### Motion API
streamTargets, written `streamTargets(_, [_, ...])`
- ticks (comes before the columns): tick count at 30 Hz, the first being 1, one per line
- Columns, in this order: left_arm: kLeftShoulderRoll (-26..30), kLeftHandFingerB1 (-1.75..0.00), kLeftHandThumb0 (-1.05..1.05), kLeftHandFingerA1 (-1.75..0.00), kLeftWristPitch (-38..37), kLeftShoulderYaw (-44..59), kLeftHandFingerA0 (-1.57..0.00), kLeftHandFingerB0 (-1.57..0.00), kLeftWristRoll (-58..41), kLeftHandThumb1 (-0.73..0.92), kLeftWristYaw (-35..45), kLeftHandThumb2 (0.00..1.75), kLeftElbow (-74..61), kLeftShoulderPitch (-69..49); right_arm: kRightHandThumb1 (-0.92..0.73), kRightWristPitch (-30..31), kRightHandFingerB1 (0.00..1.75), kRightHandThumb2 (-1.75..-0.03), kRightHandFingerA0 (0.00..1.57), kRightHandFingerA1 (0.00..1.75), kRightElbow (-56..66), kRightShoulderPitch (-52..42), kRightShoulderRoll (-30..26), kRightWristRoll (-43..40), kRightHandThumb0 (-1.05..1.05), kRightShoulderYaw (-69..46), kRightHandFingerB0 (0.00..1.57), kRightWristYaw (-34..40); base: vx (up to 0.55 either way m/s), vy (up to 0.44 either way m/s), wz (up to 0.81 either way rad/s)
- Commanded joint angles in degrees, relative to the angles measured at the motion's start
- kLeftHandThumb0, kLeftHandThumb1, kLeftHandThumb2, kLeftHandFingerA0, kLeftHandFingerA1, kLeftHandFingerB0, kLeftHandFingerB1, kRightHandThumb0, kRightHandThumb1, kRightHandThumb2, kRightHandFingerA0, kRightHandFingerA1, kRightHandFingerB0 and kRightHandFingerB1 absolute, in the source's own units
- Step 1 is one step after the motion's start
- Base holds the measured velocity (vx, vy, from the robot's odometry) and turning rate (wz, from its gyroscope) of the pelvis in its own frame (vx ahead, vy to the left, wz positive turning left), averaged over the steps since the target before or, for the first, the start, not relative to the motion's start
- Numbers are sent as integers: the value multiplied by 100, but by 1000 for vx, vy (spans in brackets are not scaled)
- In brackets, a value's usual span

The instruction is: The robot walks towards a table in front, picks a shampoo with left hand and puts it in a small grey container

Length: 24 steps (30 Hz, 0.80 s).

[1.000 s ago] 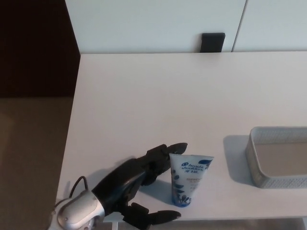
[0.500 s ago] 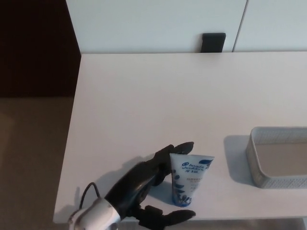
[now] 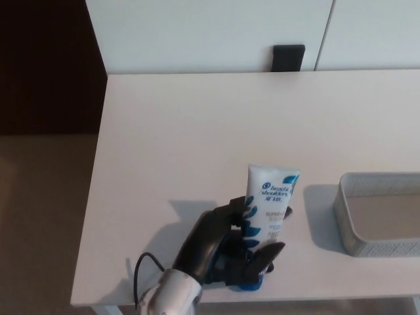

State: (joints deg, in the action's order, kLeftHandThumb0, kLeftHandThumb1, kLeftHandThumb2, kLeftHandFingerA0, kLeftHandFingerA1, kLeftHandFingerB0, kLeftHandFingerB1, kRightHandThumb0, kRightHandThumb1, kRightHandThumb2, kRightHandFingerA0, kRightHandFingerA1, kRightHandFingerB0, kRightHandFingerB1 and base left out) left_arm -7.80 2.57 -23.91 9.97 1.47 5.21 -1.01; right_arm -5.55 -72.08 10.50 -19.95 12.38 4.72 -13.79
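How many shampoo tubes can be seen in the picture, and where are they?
1. The shampoo tube is held tilted, cap down, in the left hand, near the front edge of the table, left of the grey container. Nothing seems to hide another one.

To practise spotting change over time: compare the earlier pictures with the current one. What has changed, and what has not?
The left robot hand, open beside the shampoo tube a second ago, has closed around it and seems to have tilted it: the tube now looks longer but no wider. The grey container and the table stayed put.
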Motion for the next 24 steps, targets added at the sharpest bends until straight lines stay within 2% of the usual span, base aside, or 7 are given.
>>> streamTargets(1, [-59, -132, -19, -148, 79, 68, -113, -88, 365, 65, -534, 97, 238, -26, -72, -89, 37, -62, 51, 41, 74, 74, 6, -153, -27, -112, 43, -160, 0, 0, 0])
streamTargets(5, [-29, -135, -18, -151, -28, 108, -111, -85, 367, 66, -553, 100, 105, -109, -73, -98, 38, -61, 54, 42, 105, 134, -20, -11, -28, 15, 47, -115, 0, 0, 0])
streamTargets(10, [12, -132, -20, -147, -227, 232, -111, -84, 224, 76, -462, 80, 103, -149, -73, -75, 38, -61, 53, 42, 100, 141, -16, -18, -27, 37, 46, -101, 0, 0, 0])
streamTargets(12, [38, -128, -16, -143, -493, 285, -114, -86, 151, 70, -404, 91, -21, -132, -72, -107, 38, -61, 54, 42, 96, 124, -42, 4, -28, 70, 47, -113, 0, 0, 0])
streamTargets(17, [27, -128, -17, -143, -488, 287, -114, -87, 137, 72, -326, 88, -345, -98, -71, -105, 38, -61, 55, 43, 95, 98, -56, -39, -28, 58, 47, -125, 0, 0, 0])
streamTargets(18, [-55, -129, -14, -145, -239, 177, -111, -83, 170, 70, -216, 90, -1195, 67, -70, -121, 38, -61, 54, 42, 83, 71, -63, -48, -30, 51, 48, -138, 0, 0, 0])
streamTargets(24, [-268, -122, -21, -145, 451, -180, -107, -86, 474, 67, 58, 89, -2026, 1077, -70, -71, 38, -61, 54, 42, 64, 72, -52, -107, -28, 0, 47, -175, 0, 0, 0])
